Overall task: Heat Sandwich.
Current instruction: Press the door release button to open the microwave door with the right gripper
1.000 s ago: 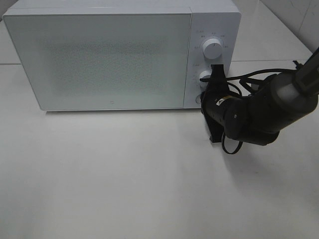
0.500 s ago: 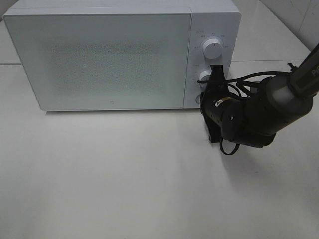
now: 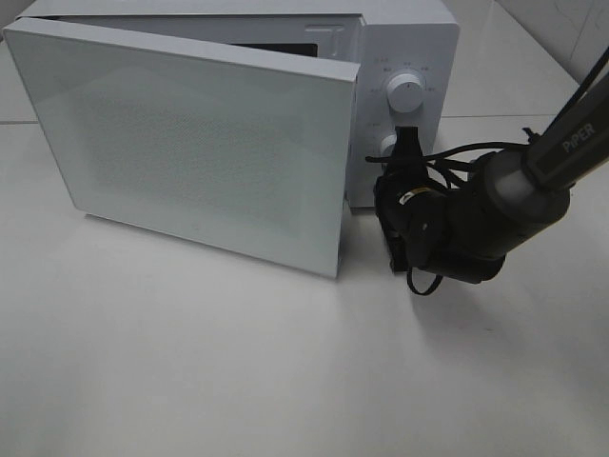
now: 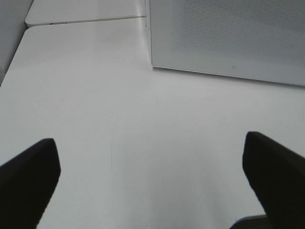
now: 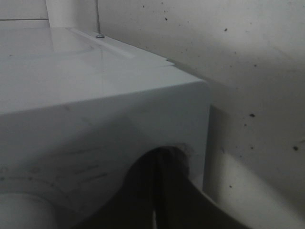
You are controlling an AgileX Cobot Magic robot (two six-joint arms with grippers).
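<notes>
The sandwich is out of view in every frame. The white microwave stands at the back of the table with its door swung partly open toward the front. My right gripper is shut, its tips pressed against the bottom of the control panel below the lower knob. In the right wrist view the closed dark fingertips touch the microwave's front face. My left gripper is open over bare table, holding nothing, with the door ahead of it.
The upper knob sits above the lower one on the panel. The open door's free edge stands close to my right arm. White table stretches in front of the microwave.
The microwave door, shut in both earlier frames, has sprung open and swung out toward the front. My right gripper stays at the panel's bottom, shifted slightly left.
</notes>
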